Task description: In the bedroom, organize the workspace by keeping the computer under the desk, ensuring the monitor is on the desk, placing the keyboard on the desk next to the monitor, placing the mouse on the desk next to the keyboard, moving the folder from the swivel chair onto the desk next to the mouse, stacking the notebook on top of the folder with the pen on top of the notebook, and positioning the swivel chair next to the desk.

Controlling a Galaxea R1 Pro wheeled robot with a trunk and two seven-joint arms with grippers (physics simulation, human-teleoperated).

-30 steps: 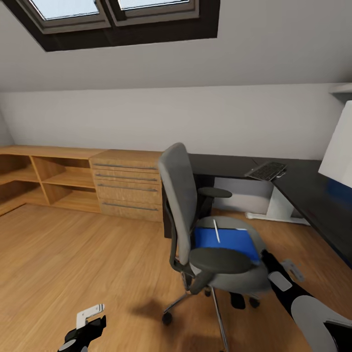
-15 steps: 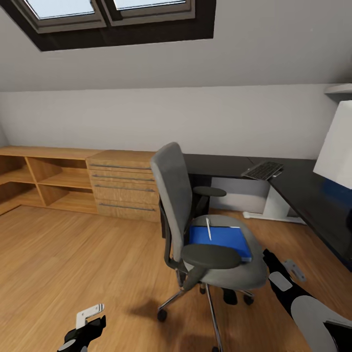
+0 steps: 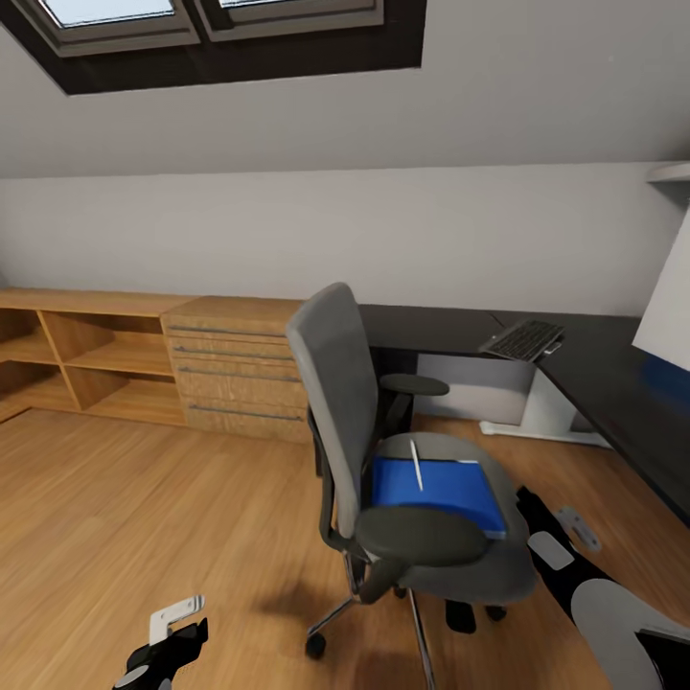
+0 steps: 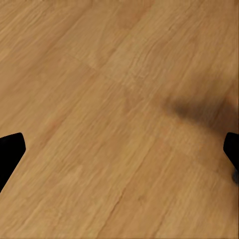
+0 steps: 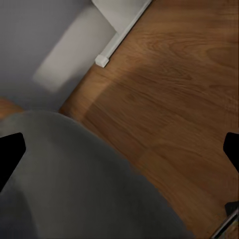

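Note:
The swivel chair [image 3: 331, 402] stands on the wood floor in front of the desk [image 3: 604, 383], side-on to me, grey back at the left. On its seat lies the blue folder [image 3: 450, 489] with a white pen [image 3: 417, 464] on top; I cannot pick out a notebook. The keyboard [image 3: 523, 338] rests on the desk's black top. The monitor [image 3: 671, 311] shows its pale back at the right edge. Computer and mouse are out of view. My right gripper [image 3: 530, 508] [image 5: 119, 152] hangs open just beside the seat's edge. My left gripper [image 3: 172, 642] [image 4: 119, 149] is open over bare floor.
A light wooden drawer cabinet [image 3: 244, 369] and open shelves [image 3: 86, 359] run along the back wall to the left. The desk's white leg [image 3: 551, 407] stands behind the chair. The chair's chrome star base [image 3: 331, 618] spreads low over the floor. The ceiling slopes down to the back wall.
The whole view has shifted slightly, so the camera moved. The chair sits a bit lower in the picture. Both grippers keep their places and stay open.

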